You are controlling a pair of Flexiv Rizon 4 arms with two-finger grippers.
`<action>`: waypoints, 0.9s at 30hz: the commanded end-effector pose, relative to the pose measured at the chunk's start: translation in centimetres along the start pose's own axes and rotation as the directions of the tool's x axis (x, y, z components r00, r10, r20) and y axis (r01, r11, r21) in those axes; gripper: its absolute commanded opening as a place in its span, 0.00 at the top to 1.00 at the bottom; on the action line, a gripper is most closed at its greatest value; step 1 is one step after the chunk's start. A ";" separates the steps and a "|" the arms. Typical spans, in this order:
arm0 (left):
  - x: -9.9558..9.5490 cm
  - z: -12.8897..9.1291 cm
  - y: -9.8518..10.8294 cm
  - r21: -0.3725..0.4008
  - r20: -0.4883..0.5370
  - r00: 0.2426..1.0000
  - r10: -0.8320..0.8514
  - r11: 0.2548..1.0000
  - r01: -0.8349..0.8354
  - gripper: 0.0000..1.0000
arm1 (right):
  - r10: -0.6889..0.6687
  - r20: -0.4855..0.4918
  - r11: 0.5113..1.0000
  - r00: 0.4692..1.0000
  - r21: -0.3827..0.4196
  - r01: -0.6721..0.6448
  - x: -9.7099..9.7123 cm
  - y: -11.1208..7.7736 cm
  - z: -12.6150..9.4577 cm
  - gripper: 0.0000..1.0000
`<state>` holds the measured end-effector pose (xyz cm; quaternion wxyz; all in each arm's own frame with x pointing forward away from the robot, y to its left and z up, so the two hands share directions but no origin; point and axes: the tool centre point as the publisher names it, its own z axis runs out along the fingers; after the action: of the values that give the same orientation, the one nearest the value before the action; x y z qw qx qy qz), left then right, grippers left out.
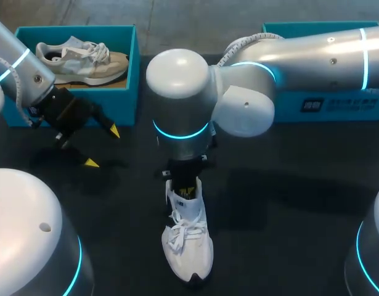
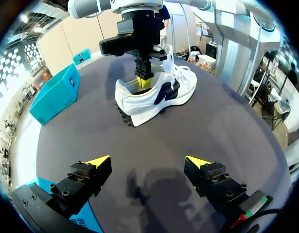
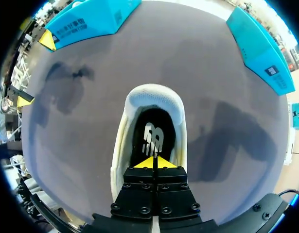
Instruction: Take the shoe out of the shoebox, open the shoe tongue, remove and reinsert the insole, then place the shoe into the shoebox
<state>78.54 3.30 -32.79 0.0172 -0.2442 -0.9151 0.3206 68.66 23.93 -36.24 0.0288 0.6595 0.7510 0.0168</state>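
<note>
Evidently has shoe (image 1: 188, 243) out, insole (image 3: 151, 138) still in; holds right end effector (image 3: 153, 162) closed inside, left end effector (image 2: 148, 162) spread empty.

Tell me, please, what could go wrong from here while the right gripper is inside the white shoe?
1. The right gripper is shut with its tips down inside the white shoe, while the left gripper is open and apart from it. Nothing pins the shoe, so a pull may lift or tip the whole shoe.
2. I cannot see whether the tips pinch the insole; they may come up empty.
</note>
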 end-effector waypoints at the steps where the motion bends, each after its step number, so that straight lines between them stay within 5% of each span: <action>1: -0.1 0.0 0.0 -0.002 -0.004 1.000 0.000 1.000 0.000 0.00 | 0.011 -0.007 1.000 1.000 0.004 -0.011 0.3 -0.6 -0.2 1.00; 6: -0.1 0.0 0.0 -0.002 -0.004 1.000 0.000 1.000 0.000 0.00 | 0.020 -0.015 1.000 1.000 0.021 -0.019 0.9 -1.3 -0.2 0.98; 11: -0.1 0.0 0.0 -0.002 -0.004 1.000 0.000 1.000 0.000 0.00 | 0.028 -0.023 0.999 0.999 0.033 -0.027 1.2 -1.6 0.1 0.72; 16: -0.1 0.0 0.0 -0.002 -0.004 1.000 0.000 1.000 0.000 0.00 | 0.031 -0.029 0.999 0.999 0.040 -0.030 1.4 -1.6 0.1 0.56; 27: -0.1 0.0 0.0 -0.002 -0.004 1.000 0.000 1.000 0.000 0.00 | 0.028 -0.025 0.999 0.999 0.048 -0.027 1.7 -1.4 -0.4 0.50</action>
<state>78.54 3.31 -32.80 0.0172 -0.2442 -0.9151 0.3205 67.15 25.22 -36.10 0.0020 0.6695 0.7428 0.0094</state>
